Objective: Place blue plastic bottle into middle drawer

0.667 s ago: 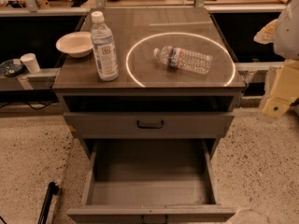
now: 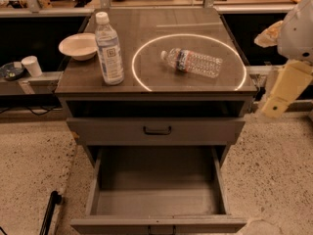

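The blue plastic bottle (image 2: 108, 48) stands upright on the left of the cabinet top, with a white cap and a pale label bearing a dark square mark. The middle drawer (image 2: 156, 202) is pulled wide open at the bottom and is bare grey inside. My gripper (image 2: 282, 91) shows as a beige part under a white arm segment at the right edge. It is beside the cabinet's right side, well away from the bottle, with nothing visibly in it.
A ribbed clear bottle with a red-and-blue label (image 2: 193, 62) lies on its side inside a white ring on the top. A white bowl (image 2: 78, 45) sits at the left edge. The upper drawer (image 2: 156, 129) with a black handle is slightly open. A paper cup (image 2: 33, 65) stands on a ledge to the left.
My gripper and arm have shifted slightly left and up at the right edge. Both bottles, the bowl and the drawers have not moved.
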Motion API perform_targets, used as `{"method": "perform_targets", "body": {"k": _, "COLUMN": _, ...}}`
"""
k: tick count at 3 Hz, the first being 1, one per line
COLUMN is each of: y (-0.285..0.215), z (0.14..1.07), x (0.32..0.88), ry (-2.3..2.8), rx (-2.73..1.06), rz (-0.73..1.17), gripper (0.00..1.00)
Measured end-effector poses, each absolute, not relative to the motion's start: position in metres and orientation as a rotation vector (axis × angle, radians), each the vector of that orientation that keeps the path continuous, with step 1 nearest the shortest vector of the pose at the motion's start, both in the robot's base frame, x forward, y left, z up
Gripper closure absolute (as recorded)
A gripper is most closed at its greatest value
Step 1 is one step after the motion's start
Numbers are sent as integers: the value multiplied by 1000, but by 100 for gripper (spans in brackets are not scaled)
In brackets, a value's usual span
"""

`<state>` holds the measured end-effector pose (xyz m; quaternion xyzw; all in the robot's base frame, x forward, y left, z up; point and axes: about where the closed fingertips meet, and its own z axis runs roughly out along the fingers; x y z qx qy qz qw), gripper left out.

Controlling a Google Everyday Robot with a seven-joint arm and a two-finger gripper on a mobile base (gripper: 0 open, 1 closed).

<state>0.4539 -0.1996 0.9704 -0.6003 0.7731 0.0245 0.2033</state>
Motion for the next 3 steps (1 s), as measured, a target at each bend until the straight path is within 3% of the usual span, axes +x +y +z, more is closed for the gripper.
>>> {"method": "perform_targets", "body": {"k": 2, "y": -4, "z": 988, "x": 544, "ry": 1666, "rx": -1693, "rz": 395, "gripper": 0}}
{"method": "perform_targets", "body": {"k": 3, "y": 29, "z": 1001, "x": 548, "ry": 1478, "rx": -1710, "rz": 320, "gripper": 0}}
